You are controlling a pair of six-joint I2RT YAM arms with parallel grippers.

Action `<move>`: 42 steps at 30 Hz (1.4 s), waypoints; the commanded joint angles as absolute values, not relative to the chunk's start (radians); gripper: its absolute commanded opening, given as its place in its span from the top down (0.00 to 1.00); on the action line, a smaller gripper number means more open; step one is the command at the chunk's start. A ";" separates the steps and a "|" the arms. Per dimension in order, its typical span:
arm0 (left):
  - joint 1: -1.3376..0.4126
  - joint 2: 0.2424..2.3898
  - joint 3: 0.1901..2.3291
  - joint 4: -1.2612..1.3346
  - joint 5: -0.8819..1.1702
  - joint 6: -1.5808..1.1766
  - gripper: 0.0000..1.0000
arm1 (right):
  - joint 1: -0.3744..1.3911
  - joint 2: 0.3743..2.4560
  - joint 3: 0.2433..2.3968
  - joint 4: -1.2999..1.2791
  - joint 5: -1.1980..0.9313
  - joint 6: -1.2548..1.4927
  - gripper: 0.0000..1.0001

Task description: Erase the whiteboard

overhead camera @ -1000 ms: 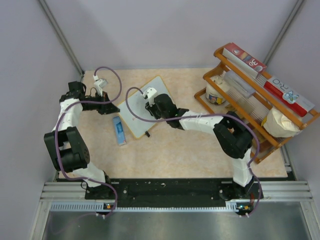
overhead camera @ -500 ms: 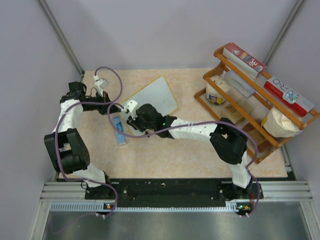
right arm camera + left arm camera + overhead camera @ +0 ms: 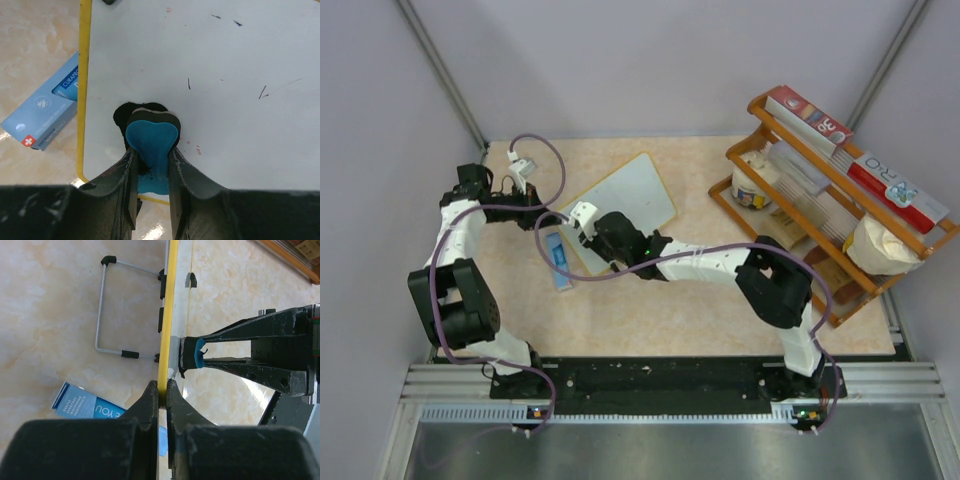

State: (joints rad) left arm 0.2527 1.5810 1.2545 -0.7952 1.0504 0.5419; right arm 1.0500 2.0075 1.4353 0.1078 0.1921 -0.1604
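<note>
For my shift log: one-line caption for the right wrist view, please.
Right end effector shut on the eraser, held against the whiteboard near its yellow edge; few marks visible.

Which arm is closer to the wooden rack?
Right. The right arm's elbow sits just beside the wooden rack; the left arm is on the table's opposite side, beyond the whiteboard.

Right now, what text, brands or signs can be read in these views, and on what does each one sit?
"CURAPR", then cut off by the whiteboard edge: blue box, right wrist view.
White cross on red: same box.
"YOU": same box, left wrist view; smaller print blurred.
"RO": red box on the rack.
Second red box: unreadable.
Whiteboard: stray marks, no words.
</note>
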 commanded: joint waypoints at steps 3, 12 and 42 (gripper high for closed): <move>0.222 1.580 1.230 -0.870 0.963 0.641 1.00 | 1.009 2.003 1.402 0.198 0.317 -0.187 1.00; 0.222 1.577 1.238 -0.890 0.957 0.655 1.00 | 0.928 1.971 1.341 0.229 0.353 -0.163 1.00; 0.224 1.582 1.229 -0.891 0.951 0.673 1.00 | 0.678 1.957 1.341 0.222 0.308 -0.117 1.00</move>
State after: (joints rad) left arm 0.2527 1.5791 1.2552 -0.8131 1.0500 0.5499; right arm 0.6785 1.9648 1.2774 0.2031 0.3271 -0.1490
